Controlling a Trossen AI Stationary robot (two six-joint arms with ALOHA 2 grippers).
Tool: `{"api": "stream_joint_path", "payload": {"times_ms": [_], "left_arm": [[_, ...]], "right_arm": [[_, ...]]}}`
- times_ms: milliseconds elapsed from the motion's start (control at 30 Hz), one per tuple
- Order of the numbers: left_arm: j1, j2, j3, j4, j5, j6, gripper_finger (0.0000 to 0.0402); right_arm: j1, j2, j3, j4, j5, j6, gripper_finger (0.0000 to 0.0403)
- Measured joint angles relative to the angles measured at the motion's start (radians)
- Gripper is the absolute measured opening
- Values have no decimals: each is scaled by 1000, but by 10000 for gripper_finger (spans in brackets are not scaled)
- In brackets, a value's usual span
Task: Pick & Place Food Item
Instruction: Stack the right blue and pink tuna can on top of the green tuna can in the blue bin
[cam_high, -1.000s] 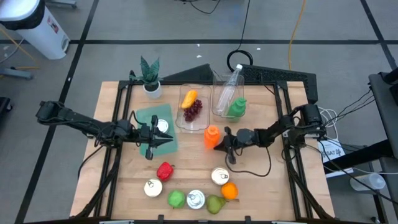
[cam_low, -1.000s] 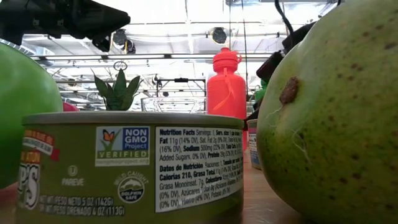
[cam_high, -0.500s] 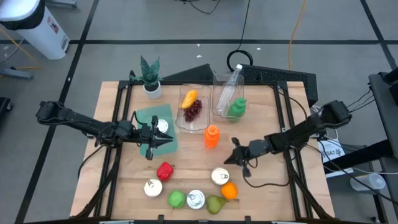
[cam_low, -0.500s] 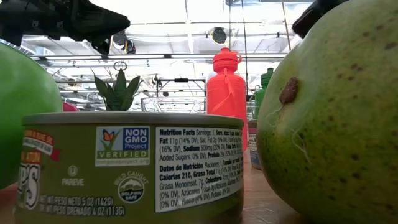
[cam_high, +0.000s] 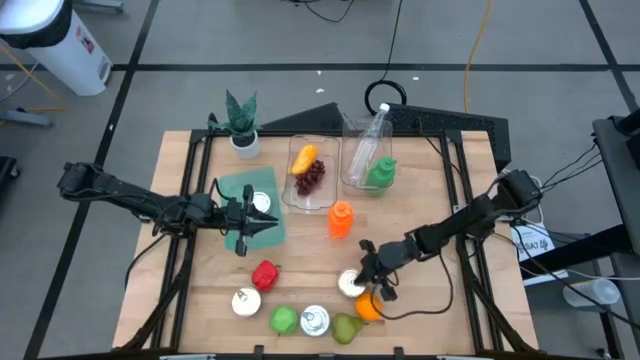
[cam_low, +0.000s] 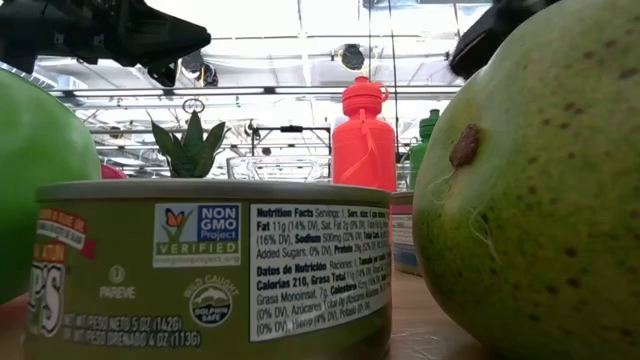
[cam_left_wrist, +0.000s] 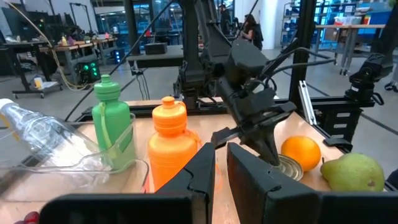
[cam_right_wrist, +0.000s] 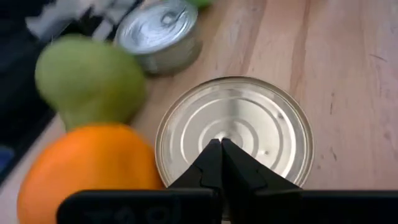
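My right gripper (cam_high: 366, 278) is shut and points down over a silver can (cam_high: 351, 284) that stands next to an orange (cam_high: 369, 307) near the table's front edge. In the right wrist view its fingertips (cam_right_wrist: 221, 149) stand over the middle of the can's lid (cam_right_wrist: 249, 124). The left wrist view shows the right gripper (cam_left_wrist: 268, 152) beside the orange (cam_left_wrist: 301, 154). My left gripper (cam_high: 250, 223) is slightly open and empty over a green mat (cam_high: 255, 190) at the left. A red pepper (cam_high: 265, 273), a green apple (cam_high: 284, 319) and a pear (cam_high: 346, 327) lie on the table. My right gripper's shut fingertips point down at the middle of the can's lid (cam_right_wrist: 267, 134). I cannot tell whether they touch it. The can stands upright on the table.
Two more cans (cam_high: 246, 301) (cam_high: 315, 320) stand near the front edge. An orange bottle (cam_high: 340, 219) stands mid-table. A clear tray (cam_high: 310, 170) holds fruit, and another (cam_high: 368, 160) holds two bottles. A potted plant (cam_high: 241, 125) stands at the far left. A can (cam_high: 262, 203) sits on the mat.
My right gripper has gone from beside the orange bottle toward the table's near edge, first a little right and then back left. It now stands over the silver can next to the orange.
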Motion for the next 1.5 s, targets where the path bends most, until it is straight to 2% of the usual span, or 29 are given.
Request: {"api": "stream_joint_path", "payload": {"times_ms": [200, 533, 800, 967, 1100, 1233, 1367, 1500], "left_arm": [[0, 0, 0, -3, 1, -1, 51], [0, 0, 0, -11, 2, -14, 51], [0, 0, 0, -26, 2, -18, 51], [0, 0, 0, -23, 1, -18, 51], [0, 0, 0, -22, 1, -20, 51], [0, 0, 0, -22, 0, -22, 51], [0, 0, 0, -22, 0, -18, 51], [0, 0, 0, -22, 0, -18, 51]], "right_arm": [[-52, -29, -1, -163, 153, 13, 0], [-140, -181, -106, -290, 106, 39, 0], [-114, -373, -191, -311, 71, 57, 0], [-78, -462, -185, -338, 79, -28, 5], [-61, -528, -115, -399, 96, -85, 46], [-28, -532, -2, -610, 99, -120, 110], [27, -449, 110, -811, 138, -128, 158], [87, -343, 187, -891, 221, -145, 174]]}}
